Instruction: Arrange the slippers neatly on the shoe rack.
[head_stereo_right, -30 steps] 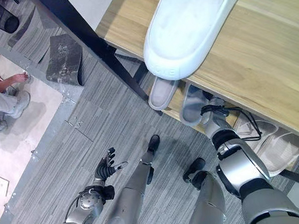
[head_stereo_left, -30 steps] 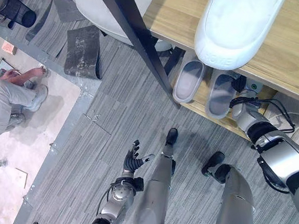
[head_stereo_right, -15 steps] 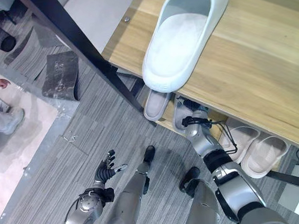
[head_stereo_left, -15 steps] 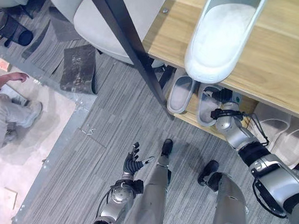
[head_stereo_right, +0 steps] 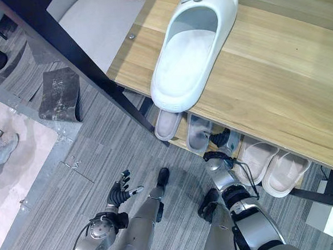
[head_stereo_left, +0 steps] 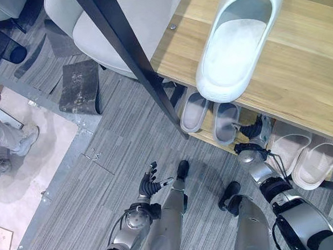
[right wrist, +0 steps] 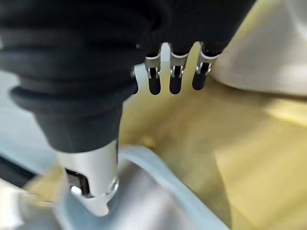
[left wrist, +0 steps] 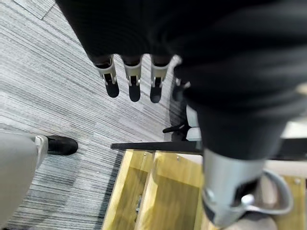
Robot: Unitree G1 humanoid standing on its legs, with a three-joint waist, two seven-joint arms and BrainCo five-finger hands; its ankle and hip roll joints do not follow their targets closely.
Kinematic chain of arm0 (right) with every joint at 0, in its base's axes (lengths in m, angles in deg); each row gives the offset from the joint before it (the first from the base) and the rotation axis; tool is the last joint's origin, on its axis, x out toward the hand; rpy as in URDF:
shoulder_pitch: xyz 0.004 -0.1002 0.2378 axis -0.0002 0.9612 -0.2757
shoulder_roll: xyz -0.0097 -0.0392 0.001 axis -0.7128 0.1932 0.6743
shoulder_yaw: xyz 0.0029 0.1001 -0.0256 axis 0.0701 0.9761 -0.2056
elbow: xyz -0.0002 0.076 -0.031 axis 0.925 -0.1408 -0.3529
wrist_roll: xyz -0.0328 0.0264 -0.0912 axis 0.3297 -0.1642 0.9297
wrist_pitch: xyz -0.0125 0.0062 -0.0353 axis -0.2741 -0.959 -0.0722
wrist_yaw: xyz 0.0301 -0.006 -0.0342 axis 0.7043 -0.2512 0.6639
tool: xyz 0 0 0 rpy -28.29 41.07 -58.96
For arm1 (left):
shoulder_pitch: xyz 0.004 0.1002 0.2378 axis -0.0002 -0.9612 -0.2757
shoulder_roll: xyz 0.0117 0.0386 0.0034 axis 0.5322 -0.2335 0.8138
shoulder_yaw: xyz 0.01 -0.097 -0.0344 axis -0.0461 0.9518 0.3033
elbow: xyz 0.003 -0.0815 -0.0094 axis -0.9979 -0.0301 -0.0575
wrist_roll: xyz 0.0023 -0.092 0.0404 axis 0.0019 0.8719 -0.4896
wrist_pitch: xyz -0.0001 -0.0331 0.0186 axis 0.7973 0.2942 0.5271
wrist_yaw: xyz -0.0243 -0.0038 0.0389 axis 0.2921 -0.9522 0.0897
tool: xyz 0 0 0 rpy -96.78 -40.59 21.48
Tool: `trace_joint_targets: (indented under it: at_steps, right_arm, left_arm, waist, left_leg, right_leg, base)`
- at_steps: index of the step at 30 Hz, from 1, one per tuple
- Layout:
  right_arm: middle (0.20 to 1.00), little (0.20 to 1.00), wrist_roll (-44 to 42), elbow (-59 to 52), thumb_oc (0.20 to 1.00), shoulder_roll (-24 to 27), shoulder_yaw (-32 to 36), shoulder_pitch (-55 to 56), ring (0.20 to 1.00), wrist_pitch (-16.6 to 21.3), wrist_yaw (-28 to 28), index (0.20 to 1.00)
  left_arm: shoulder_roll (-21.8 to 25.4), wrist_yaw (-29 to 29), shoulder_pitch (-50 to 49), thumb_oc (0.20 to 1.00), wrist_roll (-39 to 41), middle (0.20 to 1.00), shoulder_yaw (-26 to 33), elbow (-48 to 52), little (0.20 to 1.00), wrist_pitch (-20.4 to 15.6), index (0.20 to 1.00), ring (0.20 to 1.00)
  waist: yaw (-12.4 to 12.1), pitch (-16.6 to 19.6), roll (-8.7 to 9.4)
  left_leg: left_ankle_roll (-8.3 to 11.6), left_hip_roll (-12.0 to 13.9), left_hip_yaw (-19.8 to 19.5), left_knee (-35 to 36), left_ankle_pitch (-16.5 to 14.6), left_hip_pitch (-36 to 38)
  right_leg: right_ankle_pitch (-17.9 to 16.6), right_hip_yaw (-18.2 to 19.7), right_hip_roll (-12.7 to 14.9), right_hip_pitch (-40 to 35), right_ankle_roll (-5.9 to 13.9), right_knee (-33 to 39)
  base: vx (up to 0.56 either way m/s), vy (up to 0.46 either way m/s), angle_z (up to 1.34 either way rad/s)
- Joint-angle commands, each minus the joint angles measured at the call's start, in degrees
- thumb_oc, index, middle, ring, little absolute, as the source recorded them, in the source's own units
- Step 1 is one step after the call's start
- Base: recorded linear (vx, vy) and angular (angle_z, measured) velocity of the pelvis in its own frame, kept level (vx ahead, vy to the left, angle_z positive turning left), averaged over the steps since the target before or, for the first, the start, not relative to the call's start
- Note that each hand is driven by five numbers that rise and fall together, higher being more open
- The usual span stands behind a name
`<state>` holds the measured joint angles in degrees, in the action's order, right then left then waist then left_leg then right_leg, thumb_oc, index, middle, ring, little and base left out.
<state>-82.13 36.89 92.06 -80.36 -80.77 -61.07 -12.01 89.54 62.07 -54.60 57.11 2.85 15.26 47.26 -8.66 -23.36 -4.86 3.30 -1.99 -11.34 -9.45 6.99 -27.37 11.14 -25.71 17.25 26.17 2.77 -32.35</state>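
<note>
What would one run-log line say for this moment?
right hand: open, at lower shelf beside grey slippers | left hand: open, idle over floor | white slipper: on top shelf

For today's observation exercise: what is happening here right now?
The robot is tidying slippers on a wooden shoe rack. Its right hand reaches into the lower shelf beside a grey slipper, fingers straight. The left hand hangs open over the carpet. A large white slipper lies on the top shelf.
</note>
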Motion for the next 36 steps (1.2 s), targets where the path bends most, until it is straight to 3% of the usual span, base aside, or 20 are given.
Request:
trace_joint_targets:
  at_steps: [1, 2, 3, 4, 8, 9, 10, 12, 22, 25, 28, 33, 36]
  right_arm:
    - [1.0, 1.0, -8.5, -4.39, 1.0, 0.2, 0.49, -3.61, 1.0, 5.3, 2.25, 1.0]
    - [1.0, 1.0, -14.29, -1.66, 1.0, -2.16, 1.34, -3.75, 1.0, 7.36, 3.29, 1.0]
    - [1.0, 1.0, -14.46, -1.4, 1.0, -2.09, 1.35, -3.97, 1.0, 7.51, 3.41, 1.0]
    - [1.0, 1.0, -21.96, 0.44, 1.0, -4.73, 2.25, -6.03, 1.0, 9.72, 6.8, 1.0]
    - [1.0, 1.0, -27.97, -0.12, 1.0, -7.59, 0.72, -6.42, 1.0, 11.34, 11.44, 1.0]
    - [1.0, 1.0, -34.77, -2.56, 1.0, -9.65, -0.46, -5.64, 1.0, 13.0, 16.18, 1.0]
    - [1.0, 1.0, -34.78, -2.54, 1.0, -9.64, -0.47, -5.65, 1.0, 13.0, 16.19, 1.0]
    - [1.0, 1.0, -41.47, -7.1, 1.0, -11.71, -3.26, -4.31, 1.0, 14.17, 22.3, 1.0]
    - [1.0, 1.0, -42.15, -14.91, 1.0, -9.26, -5.49, -1.08, 1.0, 14.1, 25.78, 1.0]
    - [1.0, 1.0, -38.95, -15.74, 1.0, -7.58, -5.5, 3.59, 1.0, 13.18, 26.05, 1.0]
    - [1.0, 1.0, -28.44, -15.03, 1.0, -4.84, -5.39, 10.43, 1.0, 9.94, 25.26, 1.0]
    - [1.0, 1.0, -21.58, -8.89, 1.0, -2.88, -3.46, 13.67, 1.0, 6.74, 24.77, 1.0]
    - [1.0, 1.0, -21.27, -6.56, 1.0, -1.68, -1.46, 15.3, 1.0, 6.58, 25.13, 1.0]
  left_arm:
    - [-1.23, -1.35, 5.53, 1.0, -0.84, 1.0, -0.71, -1.86, 1.0, 1.2, 1.0, 1.0]
    - [-3.27, -2.41, 8.82, 1.0, 0.54, 1.0, -1.45, -5.01, 1.0, -0.07, 1.0, 1.0]
    - [-3.3, -2.38, 8.96, 1.0, 0.57, 1.0, -1.46, -5.17, 1.0, -0.17, 1.0, 1.0]
    - [-3.58, -1.97, 10.8, 1.0, 1.47, 1.0, -0.82, -7.91, 1.0, -0.21, 1.0, 1.0]
    - [-4.4, -1.31, 12.7, 1.0, 2.34, 1.0, 0.31, -11.41, 1.0, -0.05, 1.0, 1.0]
    - [-4.68, -0.94, 14.48, 1.0, 2.63, 1.0, 1.09, -12.98, 1.0, 0.15, 1.0, 1.0]
    - [-4.69, -0.94, 14.49, 1.0, 2.63, 1.0, 1.1, -12.99, 1.0, 0.15, 1.0, 1.0]
    - [-5.96, -1.01, 17.65, 1.0, 3.2, 1.0, 2.5, -16.06, 1.0, 0.42, 1.0, 1.0]
    - [-6.02, 0.94, 15.73, 1.0, 4.18, 1.0, 3.53, -14.83, 1.0, 0.38, 1.0, 1.0]
    - [-6.11, 1.96, 14.7, 1.0, 3.23, 1.0, 4.12, -15.8, 1.0, 0.99, 1.0, 1.0]
    - [-7.16, 2.53, 13.88, 1.0, 2.05, 1.0, 6.12, -18.69, 1.0, 1.48, 1.0, 1.0]
    - [-8.18, 3.31, 14.12, 1.0, 0.09, 1.0, 7.08, -22.7, 1.0, 2.54, 1.0, 1.0]
    - [-8.42, 3.81, 14.71, 1.0, -0.71, 1.0, 7.77, -24.25, 1.0, 2.77, 1.0, 1.0]
  waist:
    - [-1.48, -2.36, -0.44]
    - [-1.14, -2.34, -0.28]
    - [-1.17, -2.42, -0.28]
    - [-1.58, -2.39, -0.53]
    - [-2.02, -2.52, -0.6]
    - [-2.2, -2.43, -0.34]
    - [-2.2, -2.44, -0.34]
    - [-2.08, -2.17, 0.27]
    - [-1.43, 0.07, 2.06]
    - [-0.89, 1.6, 2.62]
    - [0.78, 5.17, 4.23]
    - [2.59, 9.08, 5.38]
    - [3.76, 10.85, 5.15]
  left_leg:
    - [-1.77, -3.59, -0.53, -3.03, -7.91, 2.71]
    - [-1.73, -3.66, -0.44, -3.2, -8.04, 2.68]
    - [-1.73, -3.66, -0.44, -3.21, -8.05, 2.69]
    - [-1.67, -3.75, -0.49, -3.32, -8.13, 2.68]
    - [-1.64, -3.7, -0.63, -3.05, -8.05, 3.16]
    - [-1.55, -3.58, -0.56, -2.75, -8.0, 3.56]
    - [-1.55, -3.58, -0.56, -2.75, -7.99, 3.57]
    - [-1.37, -3.36, -0.33, -2.27, -7.82, 4.06]
    - [-1.1, -2.47, -0.25, 0.28, -7.33, 7.06]
    - [-1.02, -2.19, -0.22, 2.14, -5.61, 8.24]
    - [-0.31, -1.05, 1.2, 6.21, -4.51, 12.44]
    - [0.43, -0.07, 2.53, 11.33, -2.85, 17.32]
    - [1.16, 0.41, 2.85, 13.49, -1.83, 19.19]
  right_leg:
    - [-1.24, 0.22, -2.11, -6.58, 3.76, 8.89]
    - [-1.21, 0.29, -2.11, -6.63, 3.78, 8.98]
    - [-1.21, 0.29, -2.12, -6.65, 3.78, 9.0]
    - [-1.28, 0.12, -2.06, -6.98, 3.89, 9.18]
    - [-1.38, 0.02, -2.06, -7.51, 3.9, 9.42]
    - [-1.56, 0.18, -2.2, -7.86, 3.88, 9.82]
    - [-1.56, 0.18, -2.2, -7.87, 3.88, 9.83]
    - [-1.8, 0.4, -2.42, -8.22, 3.81, 10.43]
    - [-3.27, -0.12, -3.51, -11.67, 3.92, 13.98]
    - [-5.5, -1.04, -4.27, -13.64, 3.73, 17.04]
    - [-6.77, -1.43, -5.99, -18.12, 4.0, 22.47]
    - [-7.95, -1.73, -8.07, -22.52, 4.41, 27.59]
    - [-8.51, -1.96, -8.82, -24.62, 4.61, 29.9]
  base:
    - [0.03, 0.004, 0.14]
    - [0.03, 0.012, 0.13]
    - [0.04, -0.004, 0.1]
    - [0.0, 0.0, 0.0]
    - [0.02, -0.006, 0.0]
    - [0.04, -0.013, 0.01]
    - [0.04, -0.015, 0.0]
    - [0.03, -0.005, -0.01]
    - [0.03, -0.008, -0.04]
    - [0.0, 0.0, 0.0]
    - [0.1, -0.037, 0.0]
    - [0.1, -0.042, -0.17]
    - [0.05, -0.027, -0.16]
